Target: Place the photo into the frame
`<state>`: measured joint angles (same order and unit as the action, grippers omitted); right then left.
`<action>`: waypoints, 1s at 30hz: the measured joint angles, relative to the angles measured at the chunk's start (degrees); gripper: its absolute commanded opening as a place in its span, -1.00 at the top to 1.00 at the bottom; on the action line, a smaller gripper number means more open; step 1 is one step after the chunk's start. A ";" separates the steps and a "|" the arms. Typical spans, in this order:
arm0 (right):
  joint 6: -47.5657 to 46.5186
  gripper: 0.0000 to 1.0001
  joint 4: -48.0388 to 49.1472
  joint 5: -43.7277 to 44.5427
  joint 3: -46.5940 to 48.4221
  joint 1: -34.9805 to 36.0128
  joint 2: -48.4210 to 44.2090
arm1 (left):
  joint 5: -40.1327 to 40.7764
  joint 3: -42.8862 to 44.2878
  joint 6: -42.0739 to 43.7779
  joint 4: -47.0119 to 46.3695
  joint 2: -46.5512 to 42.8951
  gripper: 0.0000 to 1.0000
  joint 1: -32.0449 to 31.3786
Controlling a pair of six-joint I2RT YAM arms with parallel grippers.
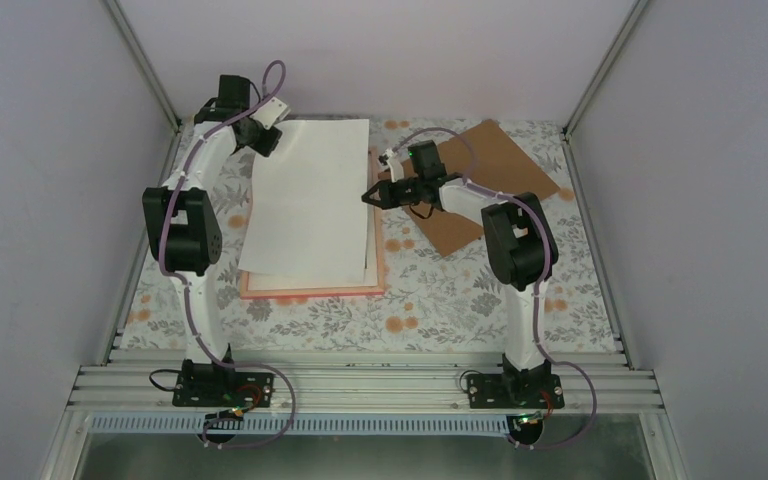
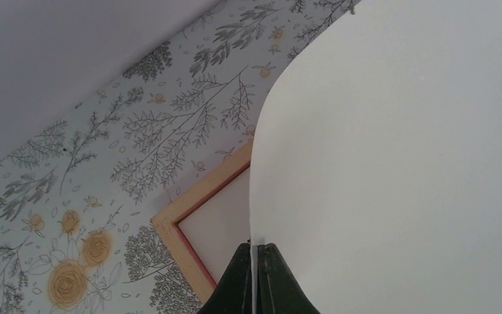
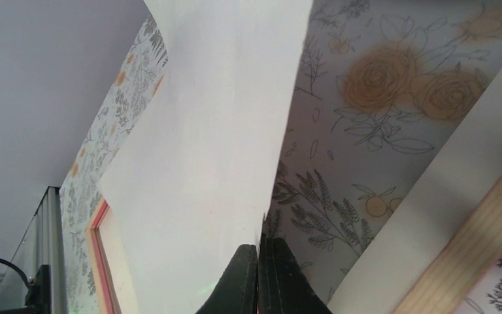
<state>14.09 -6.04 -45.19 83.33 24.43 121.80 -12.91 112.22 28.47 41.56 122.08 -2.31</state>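
The photo (image 1: 308, 200) shows its plain white reverse and hangs just above the frame (image 1: 310, 291), covering most of it. My left gripper (image 1: 263, 137) is shut on the photo's far left corner. In the left wrist view the sheet's edge (image 2: 399, 163) sits pinched between the left gripper's (image 2: 256, 246) black fingers, above a corner of the frame (image 2: 170, 222). My right gripper (image 1: 372, 195) is shut on the photo's right edge. The right wrist view shows the sheet (image 3: 209, 163) curving up from the shut right gripper (image 3: 259, 247), with the frame's pink-edged rail (image 3: 95, 261) below it.
A brown backing board (image 1: 490, 165) lies at the back right, partly under the right arm. A second white sheet (image 1: 371, 262) peeks out under the photo inside the frame. The flowered tablecloth (image 1: 440, 310) shows in front. Metal rails (image 1: 360, 385) run along the near edge.
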 measured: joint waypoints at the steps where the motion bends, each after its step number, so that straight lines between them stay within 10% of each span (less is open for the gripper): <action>1: -0.39 0.93 -0.17 0.35 0.24 -0.02 0.00 | 0.00 -0.22 0.00 -0.04 -0.02 0.95 0.02; 20: -2.82 0.93 -2.49 0.85 -2.80 -0.94 -0.02 | 0.11 -9.92 -1.09 -1.75 -4.09 0.92 0.07; 30: -2.91 0.93 -1.73 1.36 -4.57 -0.94 -0.15 | 0.39 -9.92 -1.18 -2.25 -4.09 0.37 0.04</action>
<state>11.18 -7.77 -43.83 78.76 23.49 121.64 -12.51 102.30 27.29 39.31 117.99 -2.26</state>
